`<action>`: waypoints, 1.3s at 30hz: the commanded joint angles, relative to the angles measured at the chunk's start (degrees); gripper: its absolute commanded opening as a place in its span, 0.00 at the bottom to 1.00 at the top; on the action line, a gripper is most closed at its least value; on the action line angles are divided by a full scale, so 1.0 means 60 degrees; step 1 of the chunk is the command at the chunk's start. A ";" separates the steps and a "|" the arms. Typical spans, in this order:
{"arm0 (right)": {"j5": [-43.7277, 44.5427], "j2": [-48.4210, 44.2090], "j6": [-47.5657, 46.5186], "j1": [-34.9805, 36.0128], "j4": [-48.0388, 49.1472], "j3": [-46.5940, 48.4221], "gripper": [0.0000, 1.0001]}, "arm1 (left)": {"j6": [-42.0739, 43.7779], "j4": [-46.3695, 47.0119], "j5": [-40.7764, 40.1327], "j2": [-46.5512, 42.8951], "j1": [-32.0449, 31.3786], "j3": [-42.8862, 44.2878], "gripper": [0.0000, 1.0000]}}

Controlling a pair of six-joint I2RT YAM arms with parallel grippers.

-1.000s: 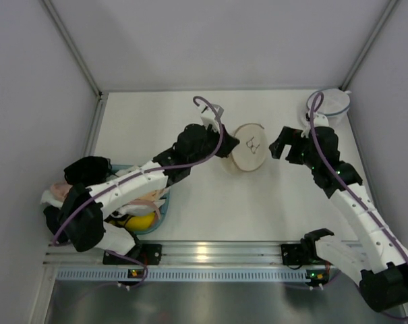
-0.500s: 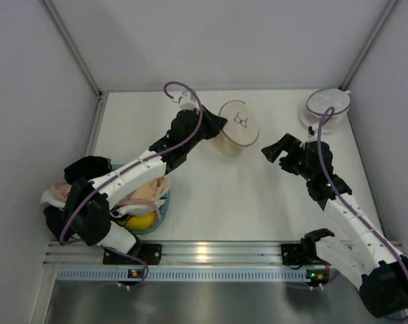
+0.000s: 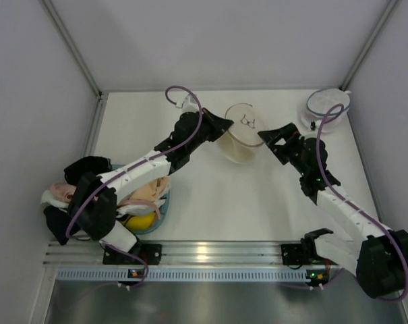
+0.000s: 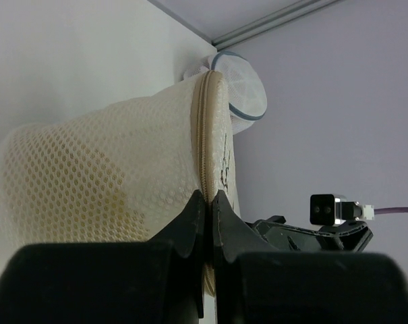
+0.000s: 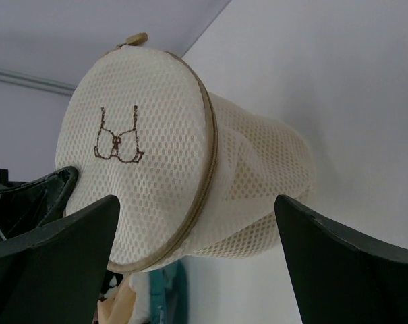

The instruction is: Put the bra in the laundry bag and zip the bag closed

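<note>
Right wrist view shows the laundry bag (image 5: 183, 155), a round cream net bag with a tan zip rim and a brown bra drawing on its lid, tipped sideways toward the back of the table (image 3: 204, 202), the left gripper (image 4: 207, 202) pinching its rim and the right gripper (image 5: 197, 202) wide open beside it.

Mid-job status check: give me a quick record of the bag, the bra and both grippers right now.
laundry bag: tipped up, lid facing the right arm; zip looks shut where visible
left gripper: shut on the bag's beige rim
right gripper: open, close to the lid, no contact visible
bra: in the teal basket near the left arm's base, outside the bag
blue-rimmed bag: far right corner, untouched
</note>
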 commanded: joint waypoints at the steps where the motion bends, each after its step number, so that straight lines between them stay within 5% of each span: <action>1: -0.0242 0.0290 0.0682 -0.0087 0.1573 0.0030 0.98 | -0.0531 0.1241 0.0642 0.0206 0.0007 0.0010 0.00; 4: -0.0023 0.0481 0.0742 -0.0087 0.1970 0.0029 0.79 | -0.0576 0.1286 0.1037 0.0354 -0.0008 0.0010 0.00; 7: 0.0109 0.0701 0.0479 -0.0073 0.1811 0.0307 0.43 | -0.0416 0.1344 0.1316 0.0456 -0.0008 0.0039 0.00; 8: 0.0196 0.0730 0.0420 -0.0073 0.1708 0.0380 0.20 | -0.0299 0.1402 0.1389 0.0471 -0.0022 0.0039 0.00; 10: 0.0546 0.0716 0.0113 -0.0102 0.1300 0.0555 0.01 | 0.0153 0.1374 0.1594 0.0529 -0.0066 0.0098 0.00; 13: 0.1074 0.0657 -0.0560 -0.0233 0.0874 0.0877 0.00 | 0.0798 0.0893 0.1522 0.0603 -0.0052 0.0185 0.04; 14: 0.1076 0.0686 -0.0794 -0.0292 0.0582 0.0995 0.00 | 0.0932 0.0557 0.1449 0.0617 0.0006 0.0331 0.23; 18: 0.0507 0.1154 -0.1571 -0.1488 0.0081 0.1859 0.00 | 0.1473 -0.0661 0.1215 0.0181 0.0372 0.0376 0.69; 20: -0.0109 0.1345 -0.1689 -0.2077 -0.0034 0.2064 0.00 | 0.2161 -0.1480 0.0732 -0.0113 0.0577 0.0420 0.80; 26: -0.1221 0.2238 -0.2320 -0.4332 -0.0958 0.2667 0.00 | 0.3511 -0.3487 -0.1755 -0.1402 0.0739 0.0377 0.84; 30: -0.1663 0.1949 -0.2626 -0.5607 -0.1207 0.1995 0.00 | 0.3525 -0.3053 -0.2549 -0.2718 0.0842 -0.0879 0.86; 38: -0.1033 0.1273 -0.3798 -0.6283 -0.2903 0.1933 0.00 | 0.4477 -0.4293 -0.3253 -0.3176 0.0945 -0.0811 0.88; 39: -0.1106 0.1084 -0.3973 -0.6458 -0.3241 0.2064 0.11 | 0.4666 -0.4469 -0.3297 -0.3191 0.0945 -0.0752 0.89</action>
